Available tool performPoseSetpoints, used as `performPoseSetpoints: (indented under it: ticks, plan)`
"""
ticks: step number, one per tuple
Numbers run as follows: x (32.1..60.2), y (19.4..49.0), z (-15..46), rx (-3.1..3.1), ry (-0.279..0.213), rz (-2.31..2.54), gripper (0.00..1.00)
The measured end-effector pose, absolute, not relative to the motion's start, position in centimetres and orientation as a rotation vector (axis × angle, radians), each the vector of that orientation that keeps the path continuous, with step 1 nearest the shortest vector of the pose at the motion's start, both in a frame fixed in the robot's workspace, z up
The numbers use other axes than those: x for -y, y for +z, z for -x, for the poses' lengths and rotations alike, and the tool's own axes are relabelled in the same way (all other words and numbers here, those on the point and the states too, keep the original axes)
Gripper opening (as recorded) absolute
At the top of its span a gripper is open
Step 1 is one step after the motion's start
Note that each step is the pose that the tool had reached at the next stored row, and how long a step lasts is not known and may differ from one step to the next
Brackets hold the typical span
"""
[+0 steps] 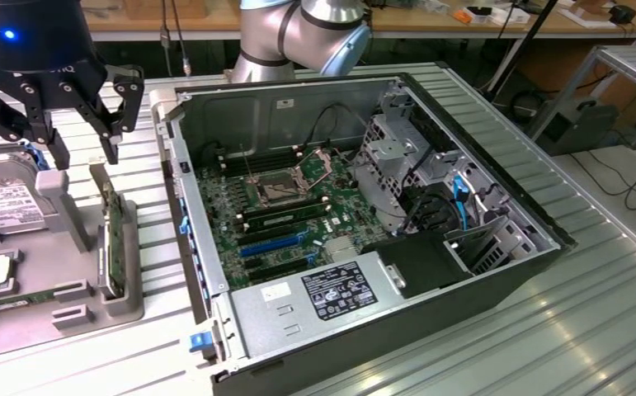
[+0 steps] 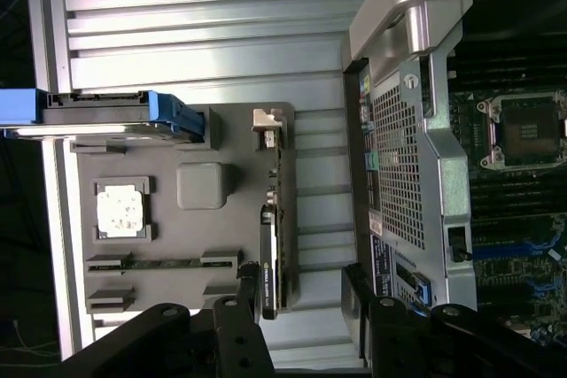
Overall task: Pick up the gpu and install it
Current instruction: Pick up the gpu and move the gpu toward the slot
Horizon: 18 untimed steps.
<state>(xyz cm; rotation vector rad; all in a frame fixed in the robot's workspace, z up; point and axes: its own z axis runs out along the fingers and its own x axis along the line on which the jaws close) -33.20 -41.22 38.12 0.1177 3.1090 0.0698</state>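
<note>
Tool (image 1: 84, 150) spread wide and empty, gpu (image 1: 109, 239) on edge in grey holder (image 2: 168, 241) below it

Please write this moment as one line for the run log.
tool: open, empty | place: above tray, near gpu | gpu: on edge in tray, not gripped | case: open, gpu not installed
</note>
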Motion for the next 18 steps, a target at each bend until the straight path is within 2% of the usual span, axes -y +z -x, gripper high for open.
performPoseSetpoints:
  ticks: [18]
  plan:
    - [41.2, 36.9, 33.2, -3.109, 0.07, -0.118, 0.5]
